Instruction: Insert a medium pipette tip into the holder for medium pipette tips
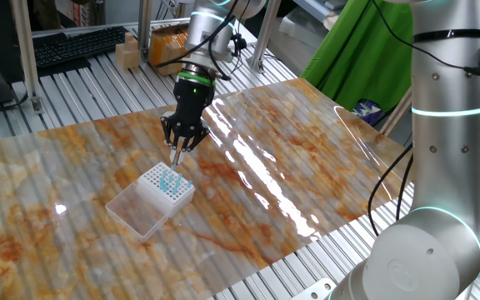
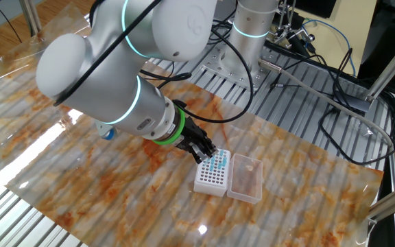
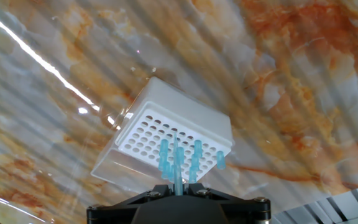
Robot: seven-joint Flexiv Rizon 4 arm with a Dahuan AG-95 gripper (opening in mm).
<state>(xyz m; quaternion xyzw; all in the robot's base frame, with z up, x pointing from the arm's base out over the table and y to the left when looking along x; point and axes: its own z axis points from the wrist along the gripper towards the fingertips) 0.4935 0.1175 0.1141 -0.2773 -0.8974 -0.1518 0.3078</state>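
Observation:
The holder (image 1: 158, 188) is a small white box with a gridded top, a cluster of light-blue tips and a clear lid lying open beside it (image 1: 137, 211). It also shows in the other fixed view (image 2: 212, 175) and in the hand view (image 3: 173, 134). My gripper (image 1: 177, 147) hangs just above the holder, shut on a pale blue medium pipette tip (image 3: 178, 168) that points down toward the cluster of tips. In the other fixed view my gripper (image 2: 204, 155) is at the holder's far-left edge.
The holder sits on a marbled orange-grey tabletop (image 1: 290, 167) over a ribbed metal bench. My own arm's base (image 1: 440, 167) stands at the right. A keyboard (image 1: 77, 46) and a cardboard box (image 1: 130, 52) lie at the back.

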